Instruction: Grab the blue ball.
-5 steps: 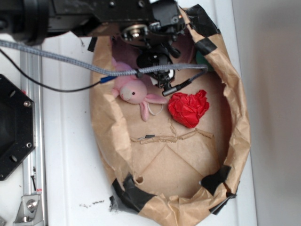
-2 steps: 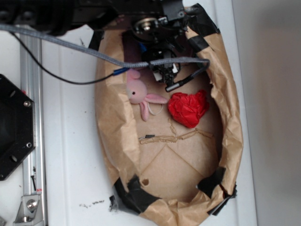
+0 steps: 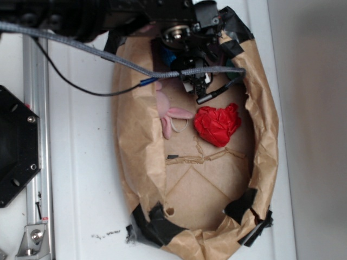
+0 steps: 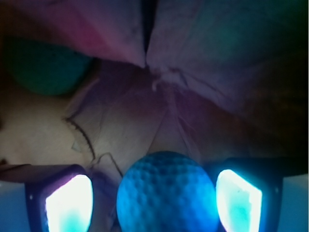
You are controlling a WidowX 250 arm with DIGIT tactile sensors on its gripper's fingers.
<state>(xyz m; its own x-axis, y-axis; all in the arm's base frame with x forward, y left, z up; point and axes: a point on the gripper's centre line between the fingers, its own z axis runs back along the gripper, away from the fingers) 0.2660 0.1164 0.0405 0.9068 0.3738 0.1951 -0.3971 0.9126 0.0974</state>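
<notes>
Blue fills the bottom of the wrist view: the blue ball (image 4: pixel 166 193) sits right between the two fingers (image 4: pixel 67 203), whose pads glow pale on either side. A narrow gap shows only on the left side of the ball, so the jaws stand open around it and do not yet press on it from both sides. Beyond the ball the brown paper (image 4: pixel 145 111) lies creased and folded, rising into a wall of crumpled paper further back. Off to the far left, in shadow, rests the green ball (image 4: pixel 46 70), well apart from the blue one.

From the exterior view, the gripper (image 3: pixel 196 81) is down inside the top end of the paper nest (image 3: pixel 135 146), a brown paper rim patched with black tape (image 3: pixel 157 225) and lying on the white surface (image 3: pixel 81 162). A sliver of blue shows under the arm there (image 3: pixel 169 56). A grey braided cable (image 3: pixel 108 57) crosses over the nest rim. Just below the gripper lie a pink plush rabbit (image 3: pixel 171 114), partly hidden by the paper wall, and beside it the red paper wad (image 3: pixel 218 124). Further down, the nest floor is flat brown paper with a twisted paper strip (image 3: pixel 206 158) across it. A black plate (image 3: pixel 16 146) and a metal rail (image 3: pixel 32 124) stand at the left.
</notes>
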